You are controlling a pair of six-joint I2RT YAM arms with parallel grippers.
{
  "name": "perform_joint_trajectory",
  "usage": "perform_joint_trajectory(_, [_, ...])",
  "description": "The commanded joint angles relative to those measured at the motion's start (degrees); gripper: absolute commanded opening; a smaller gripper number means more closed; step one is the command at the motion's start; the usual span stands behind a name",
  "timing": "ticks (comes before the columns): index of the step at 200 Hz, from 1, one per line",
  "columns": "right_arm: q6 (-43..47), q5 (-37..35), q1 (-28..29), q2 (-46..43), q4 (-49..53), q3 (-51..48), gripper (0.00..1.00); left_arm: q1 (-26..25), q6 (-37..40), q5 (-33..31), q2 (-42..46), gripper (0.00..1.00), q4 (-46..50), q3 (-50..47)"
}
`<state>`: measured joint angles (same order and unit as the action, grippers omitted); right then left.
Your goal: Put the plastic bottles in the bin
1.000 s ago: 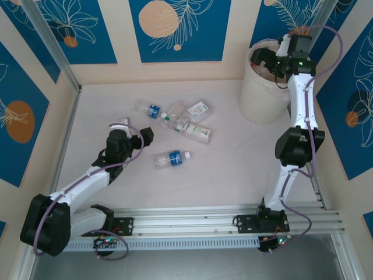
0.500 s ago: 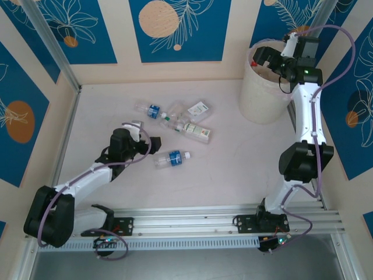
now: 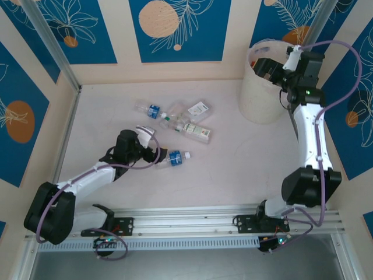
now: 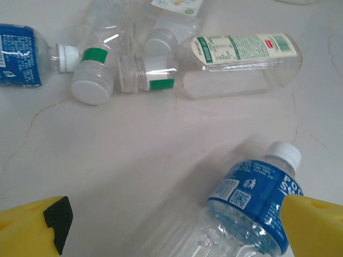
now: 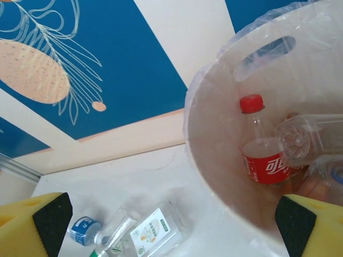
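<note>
Several plastic bottles lie in a loose cluster mid-table, among them a white-and-green-labelled one (image 3: 199, 109) and a long clear one (image 3: 196, 132). A blue-labelled bottle (image 3: 173, 157) lies apart, nearer the arms. My left gripper (image 3: 152, 144) is open, low over the table at this bottle's base end. In the left wrist view the bottle (image 4: 252, 198) lies between the yellow fingers, close to the right one (image 4: 316, 225). My right gripper (image 3: 274, 61) hangs open above the bin (image 3: 256, 96) at the back right. Inside the bin (image 5: 214, 176) stands a red-labelled bottle (image 5: 262, 160) among other clear ones.
Blue-patterned walls close the table on the left, back and right. A metal rail (image 3: 221, 219) runs along the near edge between the arm bases. The bin stands tight in the back right corner.
My left gripper has swung right and nearer, down to the blue-labelled bottle. The right arm has drawn back and shifted right, its gripper still open above the bin.
</note>
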<state>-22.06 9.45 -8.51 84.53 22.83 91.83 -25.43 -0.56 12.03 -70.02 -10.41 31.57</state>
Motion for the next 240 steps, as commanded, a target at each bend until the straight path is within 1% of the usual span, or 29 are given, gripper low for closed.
perform_joint_trajectory(1, [-2.22,0.75,1.79,-7.19,-6.38,-6.58,0.99,-0.66,7.01,4.80,2.05,1.00,2.43,1.23])
perform_joint_trajectory(17, [-2.19,-1.30,3.33,-12.22,-9.55,-12.92,1.00,-0.67,9.14,8.01,2.34,1.00,2.80,0.82])
perform_joint_trajectory(41, [-2.93,-2.45,5.03,-18.85,-13.50,-22.03,1.00,-1.23,13.20,9.96,2.45,1.00,7.06,1.91])
perform_joint_trajectory(62, [-5.91,-4.23,6.27,-24.15,-15.46,-30.58,1.00,-2.26,17.53,13.17,2.54,1.00,10.45,2.74])
perform_joint_trajectory(77, [-9.22,-5.94,6.72,-27.79,-18.97,-37.50,1.00,-3.19,19.28,11.35,2.69,1.00,11.55,2.94])
perform_joint_trajectory(94, [-9.78,-8.13,6.84,-30.72,-24.56,-43.64,1.00,-3.88,21.89,6.52,1.44,1.00,14.99,4.08])
perform_joint_trajectory(112, [-8.91,-11.16,6.82,-31.69,-22.65,-43.23,1.00,-5.14,25.14,0.97,-2.13,1.00,20.90,7.09])
perform_joint_trajectory(127, [-7.94,-12.09,6.84,-31.81,-21.24,-42.03,1.00,-6.94,27.53,-5.68,-5.63,0.99,23.09,8.53])
perform_joint_trajectory(141, [-7.53,-12.18,6.84,-32.09,-20.91,-41.72,1.00,-8.15,29.54,-8.63,-8.04,0.97,25.09,9.76])
perform_joint_trajectory(174, [-6.88,-12.18,6.98,-32.85,-20.74,-43.00,1.00,-9.79,32.98,-11.65,-11.71,0.91,22.81,10.04])
perform_joint_trajectory(217, [-6.36,-12.65,7.02,-34.11,-19.36,-44.45,1.00,-10.49,35.57,-10.58,-14.53,0.85,16.00,9.49])
perform_joint_trajectory(240, [-5.44,-13.52,7.02,-34.61,-18.71,-44.59,1.00,-11.30,37.55,-10.31,-17.85,0.84,16.95,10.65])
